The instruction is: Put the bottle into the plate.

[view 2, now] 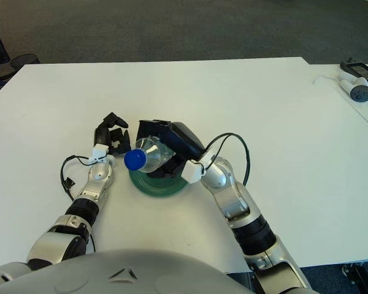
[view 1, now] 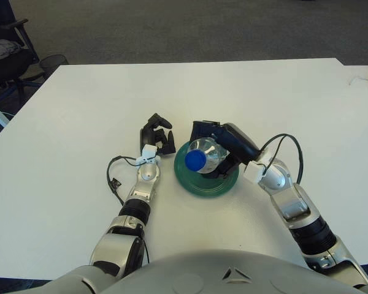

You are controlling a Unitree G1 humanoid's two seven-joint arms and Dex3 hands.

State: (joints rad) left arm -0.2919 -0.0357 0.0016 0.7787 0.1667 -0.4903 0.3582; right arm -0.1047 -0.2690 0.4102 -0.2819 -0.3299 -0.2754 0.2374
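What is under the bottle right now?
The green plate shows beneath the bottle, which the right hand holds over it. The plate's centre is covered, so contact cannot be seen. The left hand shows left of the plate.

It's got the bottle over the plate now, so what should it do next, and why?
Probably lower it a little, then let go. The right robot hand grips the bottle tilted, blue cap toward the camera, over the green plate; whether it touches the plate yet is unclear. The left robot hand shows beside the plate's left edge.
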